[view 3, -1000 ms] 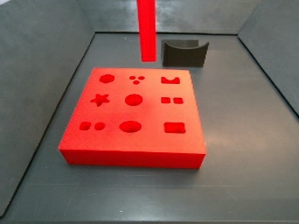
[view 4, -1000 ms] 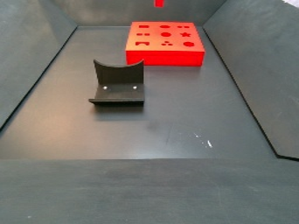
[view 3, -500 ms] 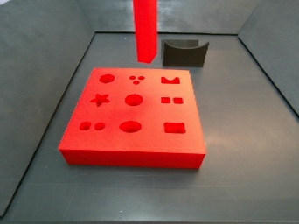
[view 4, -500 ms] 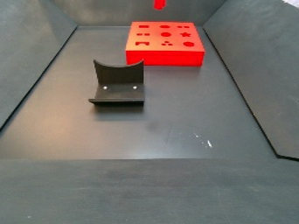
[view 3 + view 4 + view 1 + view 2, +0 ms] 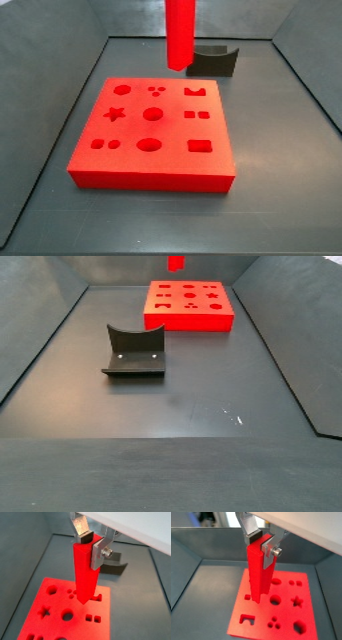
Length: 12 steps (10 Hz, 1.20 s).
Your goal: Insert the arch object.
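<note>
The gripper (image 5: 92, 539) pinched the top of the arch object (image 5: 85, 572), a tall red bar. The bar hung straight up above the red board (image 5: 154, 135), not touching it. The dark fixture (image 5: 214, 60) stood behind the board.

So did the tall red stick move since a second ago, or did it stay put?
It moved. The arch object, clamped in the gripper, slid a little sideways above the red board, toward the dark grey block, still hanging clear of the holes. The board and the fixture stayed put.
</note>
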Motion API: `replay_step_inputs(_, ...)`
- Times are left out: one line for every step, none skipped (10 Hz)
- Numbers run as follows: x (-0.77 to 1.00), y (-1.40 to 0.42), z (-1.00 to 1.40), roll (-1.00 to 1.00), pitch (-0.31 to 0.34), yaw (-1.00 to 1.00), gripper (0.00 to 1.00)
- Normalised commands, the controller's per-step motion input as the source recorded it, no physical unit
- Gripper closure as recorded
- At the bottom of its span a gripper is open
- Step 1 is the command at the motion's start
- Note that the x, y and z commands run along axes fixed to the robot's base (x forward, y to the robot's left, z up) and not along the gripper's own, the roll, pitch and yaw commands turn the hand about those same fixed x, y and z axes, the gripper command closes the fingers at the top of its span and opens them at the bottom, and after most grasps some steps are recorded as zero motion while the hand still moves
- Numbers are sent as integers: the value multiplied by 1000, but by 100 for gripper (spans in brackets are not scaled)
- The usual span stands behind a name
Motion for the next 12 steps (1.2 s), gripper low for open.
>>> replay_step_inputs(157,51,-309,284,0,-743,100)
replay_step_inputs(157,46,-291,276,0,-751,100)
replay_step_inputs(149,40,-263,264,0,-777,100)
replay_step_inputs(69,11,-129,199,0,-866,100)
replay_step_inputs(23,9,0,40,0,-989,100)
replay_step_inputs(6,0,0,-11,0,-1000,100)
replay_step_inputs(14,0,0,-71,19,-1000,100)
replay_step_inputs(77,0,-100,-90,0,-989,100)
replay_step_inputs(131,0,-183,-97,0,-957,100)
replay_step_inputs(109,0,-271,-71,13,-954,100)
replay_step_inputs(69,0,-297,-64,24,-971,100)
replay_step_inputs(74,0,-291,-66,21,-971,100)
